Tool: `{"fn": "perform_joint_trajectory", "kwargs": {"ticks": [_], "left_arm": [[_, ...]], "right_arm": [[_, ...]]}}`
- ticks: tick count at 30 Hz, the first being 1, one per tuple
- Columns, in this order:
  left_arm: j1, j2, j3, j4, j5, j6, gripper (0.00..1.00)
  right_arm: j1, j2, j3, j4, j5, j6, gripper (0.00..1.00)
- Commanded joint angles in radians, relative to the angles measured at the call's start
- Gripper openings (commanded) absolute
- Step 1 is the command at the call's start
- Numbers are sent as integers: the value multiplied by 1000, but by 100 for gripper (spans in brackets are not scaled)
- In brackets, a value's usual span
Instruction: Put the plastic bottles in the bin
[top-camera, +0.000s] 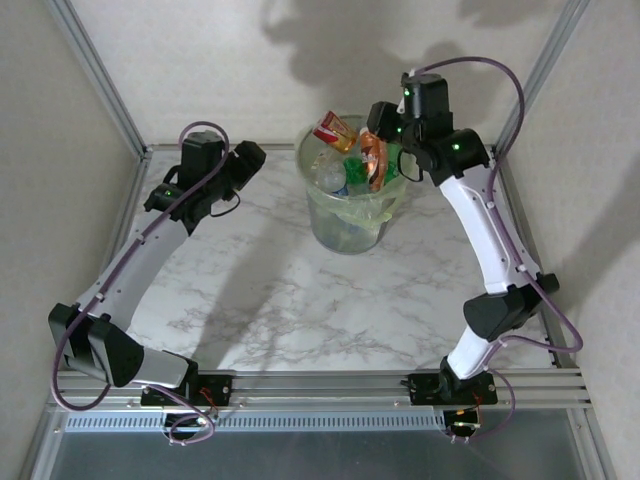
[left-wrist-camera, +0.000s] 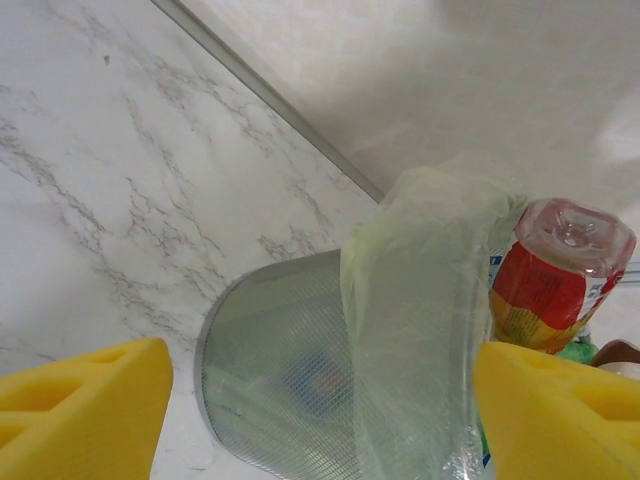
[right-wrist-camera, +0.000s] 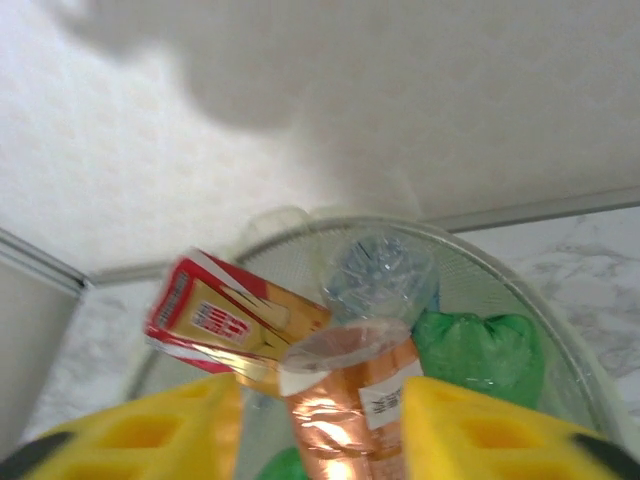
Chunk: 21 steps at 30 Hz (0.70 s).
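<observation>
Bin (top-camera: 345, 228), heaped past rim: orange-brown-labelled bottle (right-wrist-camera: 350, 385), lower centre, between right hand (right-wrist-camera: 322, 425) pads, grasp unclear; perched high, it could roll onto counter (top-camera: 260, 290). Left hand (left-wrist-camera: 320, 405) released, empty.

Bright, even light from above and behind me, so my arms (top-camera: 150, 250) throw big soft shadows up the back wall (top-camera: 330, 40) and fainter ones on the marble bench (top-camera: 270, 290). Right wrist view is smeary mainly on the near fingers. Left wrist one is crisp on the marble, but my yellow fingers (left-wrist-camera: 80, 410) up close go soft.
</observation>
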Motion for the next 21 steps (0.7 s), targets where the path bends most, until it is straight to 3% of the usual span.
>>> {"fn": "perform_joint_trajectory", "kwargs": {"ticks": [1, 6, 14, 21], "left_arm": [[9, -4, 18, 38, 23, -12, 78], [8, -21, -1, 27, 21, -7, 77], [8, -65, -54, 22, 9, -12, 78], [9, -91, -93, 23, 9, -25, 77]], "right_arm": [[3, 20, -46, 44, -23, 4, 38], [8, 64, -89, 74, -34, -5, 35], [21, 51, -217, 86, 52, -10, 30], [21, 32, -192, 67, 80, -16, 39]]}}
